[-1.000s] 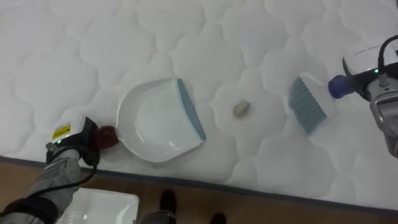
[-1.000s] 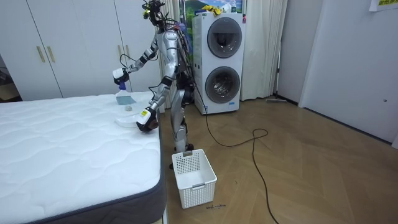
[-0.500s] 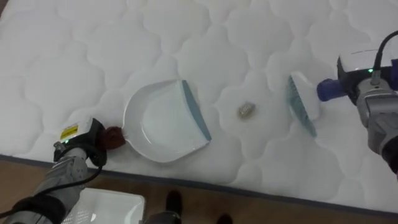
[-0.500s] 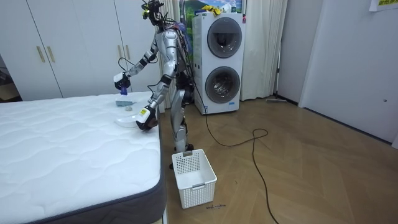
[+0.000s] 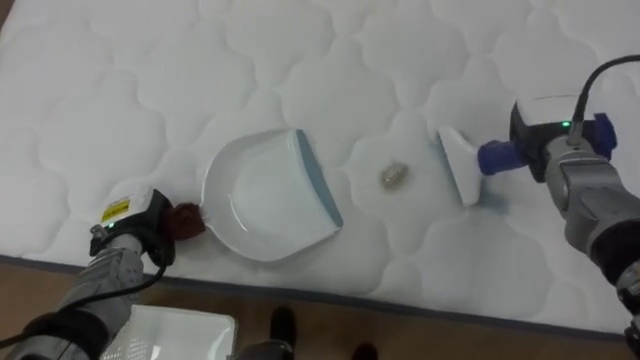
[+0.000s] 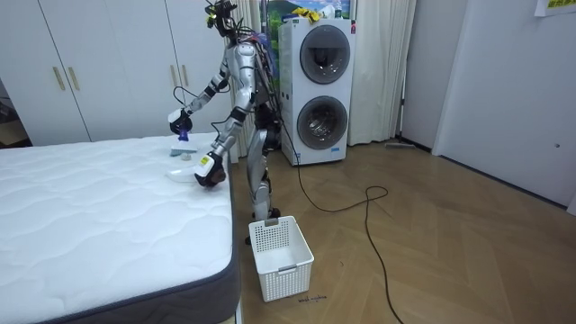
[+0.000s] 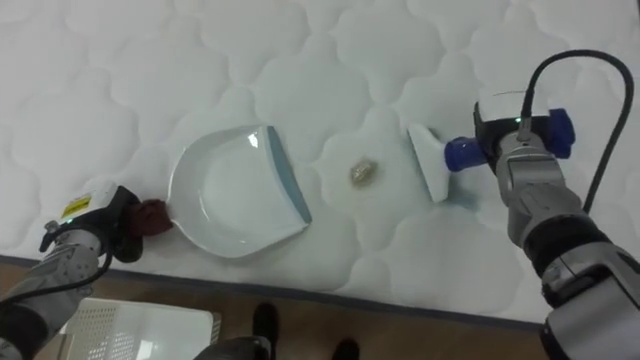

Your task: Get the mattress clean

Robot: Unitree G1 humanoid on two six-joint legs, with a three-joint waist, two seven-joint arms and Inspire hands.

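The robot stands at the near edge of the bed [image 5: 120, 80], both arms out over the mattress. Its left hand [image 5: 128, 238] is curled round the reddish handle of a white dustpan [image 5: 255, 200]. The dustpan lies flat close to that near edge with its blue-grey lip turned toward the right. Held so, the lip seems meant as a ramp for whatever is swept that way. The pan holds nothing that can be made out.

A small crumpled scrap [image 5: 393, 176] lies on the bed just beyond the lip, between it and the brush [image 5: 460, 168]. The right hand [image 5: 560, 135] is wrapped round the brush's blue handle. The brush head is down at the mattress on the scrap's far side from the pan, probably so that one leftward stroke carries the scrap in.

On the floor [image 6: 432, 234] below the near edge stands a white basket [image 6: 281, 256], likely where the pan is to be emptied. Nothing shows inside it.
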